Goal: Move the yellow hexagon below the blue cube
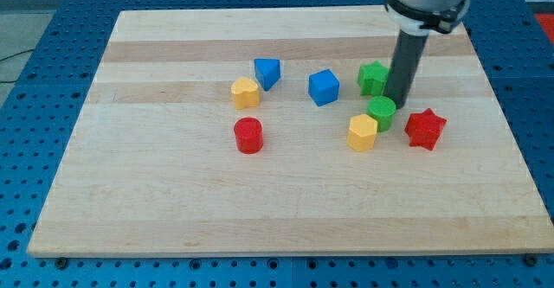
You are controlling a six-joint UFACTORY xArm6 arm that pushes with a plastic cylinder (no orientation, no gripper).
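Note:
The yellow hexagon [363,133] lies right of the board's middle, below and to the right of the blue cube [324,87]. A green cylinder [381,112] touches the hexagon's upper right side. My tip [399,105] stands just right of the green cylinder's top, above and to the right of the hexagon, between a green block [374,78] and a red star [425,129]. The tip does not touch the hexagon.
A second yellow block [246,92] and a blue triangular block [267,72] lie left of the cube. A red cylinder [248,136] sits below them. The wooden board [173,210] rests on a blue perforated table.

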